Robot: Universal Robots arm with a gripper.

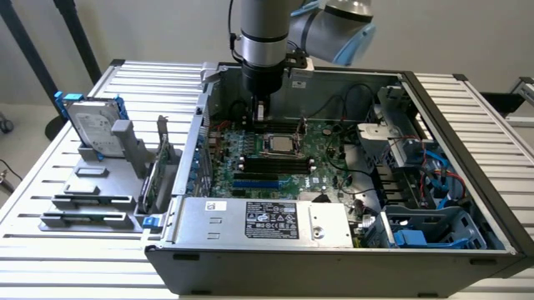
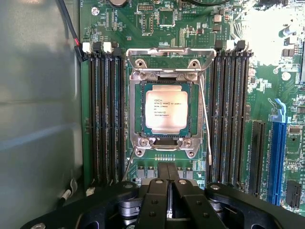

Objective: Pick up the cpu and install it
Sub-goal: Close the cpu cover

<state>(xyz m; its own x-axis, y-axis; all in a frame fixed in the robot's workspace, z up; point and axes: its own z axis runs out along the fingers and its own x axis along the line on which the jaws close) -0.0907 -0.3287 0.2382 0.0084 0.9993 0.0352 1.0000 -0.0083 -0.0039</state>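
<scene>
The cpu (image 2: 167,111), a small square chip with a shiny silver top, lies flat in the metal-framed socket (image 2: 136,143) on the green motherboard (image 1: 279,172). From the exterior view it shows as a pale square (image 1: 278,143) in the middle of the open computer case. My gripper (image 1: 259,114) hangs inside the case just behind the socket, a little above the board. In the wrist view its black fingers (image 2: 167,168) are pressed together, shut, with nothing between them, and their tips stop short of the socket's edge. A thin wire lever (image 2: 205,119) runs along one side of the socket.
Black memory slots (image 2: 102,114) flank the socket on both sides. A blue expansion slot (image 2: 277,157) lies further out. The case's grey wall (image 2: 38,119) is close by. A silver power supply (image 1: 259,219) sits at the case front, cables (image 1: 367,169) on the exterior view's right, a hard drive (image 1: 94,128) on a stand at its left.
</scene>
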